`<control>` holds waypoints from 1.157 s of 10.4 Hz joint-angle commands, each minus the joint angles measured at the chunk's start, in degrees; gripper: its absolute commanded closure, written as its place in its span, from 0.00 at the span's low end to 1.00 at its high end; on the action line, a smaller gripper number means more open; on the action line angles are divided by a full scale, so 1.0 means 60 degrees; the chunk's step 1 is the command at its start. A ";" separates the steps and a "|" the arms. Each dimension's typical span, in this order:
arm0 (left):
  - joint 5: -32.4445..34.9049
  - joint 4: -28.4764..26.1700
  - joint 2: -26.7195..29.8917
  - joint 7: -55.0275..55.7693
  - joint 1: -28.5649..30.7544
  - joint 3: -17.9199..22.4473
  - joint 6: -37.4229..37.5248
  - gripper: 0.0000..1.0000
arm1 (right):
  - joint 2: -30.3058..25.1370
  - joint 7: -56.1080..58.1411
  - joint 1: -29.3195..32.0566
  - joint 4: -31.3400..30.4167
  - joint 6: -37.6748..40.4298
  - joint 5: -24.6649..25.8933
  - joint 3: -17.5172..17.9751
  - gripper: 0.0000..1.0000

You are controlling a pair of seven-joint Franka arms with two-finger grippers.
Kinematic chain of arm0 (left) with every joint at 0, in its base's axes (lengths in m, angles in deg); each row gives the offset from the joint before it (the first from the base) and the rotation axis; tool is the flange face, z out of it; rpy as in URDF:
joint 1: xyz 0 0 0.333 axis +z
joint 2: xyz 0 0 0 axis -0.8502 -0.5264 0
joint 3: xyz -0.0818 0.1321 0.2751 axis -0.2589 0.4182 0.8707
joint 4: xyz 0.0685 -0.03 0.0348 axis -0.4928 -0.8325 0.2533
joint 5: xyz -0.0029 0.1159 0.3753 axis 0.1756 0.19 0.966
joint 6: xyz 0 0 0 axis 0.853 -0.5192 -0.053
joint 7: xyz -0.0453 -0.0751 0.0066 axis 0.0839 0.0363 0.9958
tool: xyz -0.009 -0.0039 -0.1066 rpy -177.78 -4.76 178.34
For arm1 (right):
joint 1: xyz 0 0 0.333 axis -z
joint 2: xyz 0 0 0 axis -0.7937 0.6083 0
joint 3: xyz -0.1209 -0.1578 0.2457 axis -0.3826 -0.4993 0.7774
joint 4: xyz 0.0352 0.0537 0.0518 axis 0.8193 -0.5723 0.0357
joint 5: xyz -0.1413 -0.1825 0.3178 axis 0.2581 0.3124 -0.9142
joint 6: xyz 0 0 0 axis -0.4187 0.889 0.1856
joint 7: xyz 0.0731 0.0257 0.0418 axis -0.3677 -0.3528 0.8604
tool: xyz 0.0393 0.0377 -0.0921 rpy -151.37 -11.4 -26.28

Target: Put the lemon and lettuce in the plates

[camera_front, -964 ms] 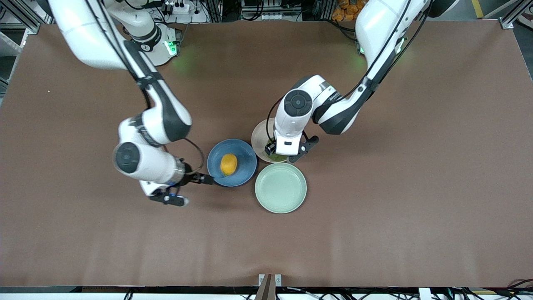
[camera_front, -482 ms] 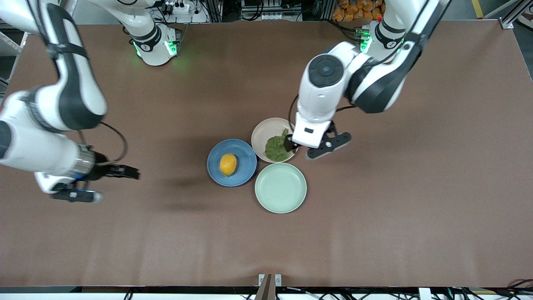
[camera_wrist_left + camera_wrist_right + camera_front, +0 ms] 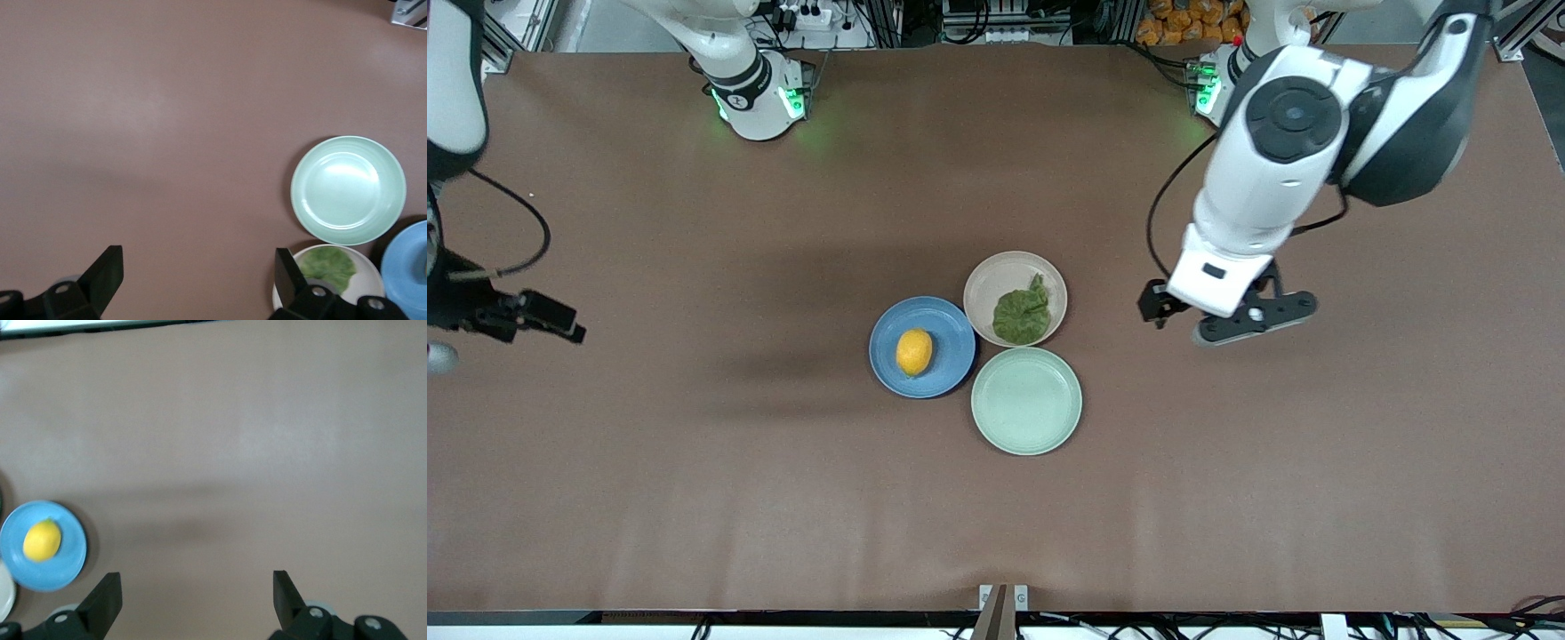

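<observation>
Both grippers are spread wide and holding nothing. The left gripper (image 3: 1158, 311) hangs over bare brown table (image 3: 1316, 462) toward the left arm's end; the right gripper (image 3: 560, 324) is up over the right arm's end. The lemon (image 3: 914, 351) sits in the blue plate (image 3: 951, 373), the lettuce (image 3: 1021, 316) in the beige plate (image 3: 991, 276) beside it. The mint plate (image 3: 1026, 401), nearest the front camera, touches only the beige one.

Left tool (image 3: 1154, 311) up over bare counter (image 3: 1316, 462) toward the left arm's end, fingers (image 3: 107, 273) spread wide, nothing between them. Right tool (image 3: 560, 327) raised over the counter at the right arm's end, fingers (image 3: 105, 595) likewise parted and empty.
</observation>
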State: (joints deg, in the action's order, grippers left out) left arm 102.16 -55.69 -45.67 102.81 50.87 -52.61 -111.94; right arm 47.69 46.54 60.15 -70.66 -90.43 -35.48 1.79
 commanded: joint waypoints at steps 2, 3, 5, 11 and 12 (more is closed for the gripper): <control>-0.1099 -0.0117 0.1132 -0.1738 0.1356 -0.0119 0.1128 0.00 | -0.0953 -0.0046 -0.0127 -0.0294 0.0772 0.0759 -0.0093 0.00; -0.1321 -0.0029 0.1279 -0.2149 0.1723 -0.0104 0.1450 0.00 | -0.0925 -0.0032 -0.0127 -0.0265 0.0729 0.0806 -0.0108 0.00; -0.1630 0.0059 0.1527 -0.3683 0.2282 -0.0032 0.1658 0.00 | -0.0939 -0.0032 -0.0127 0.0201 0.0991 0.0821 -0.0109 0.00; -0.1806 0.0001 0.1953 -0.5302 0.1655 0.1813 0.2024 0.00 | -0.1217 -0.0047 -0.0200 0.0511 0.1123 0.0762 -0.0036 0.00; -0.1806 -0.0028 0.1997 -0.5331 0.1334 0.2221 0.2024 0.00 | -0.1261 -0.0061 -0.0215 0.0511 0.1501 0.0733 0.0052 0.00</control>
State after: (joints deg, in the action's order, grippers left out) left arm 92.65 -55.20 -35.18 72.34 61.73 -42.57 -100.64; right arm 40.94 46.48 59.32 -67.75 -83.89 -31.44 1.56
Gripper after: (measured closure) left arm 0.000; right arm 0.000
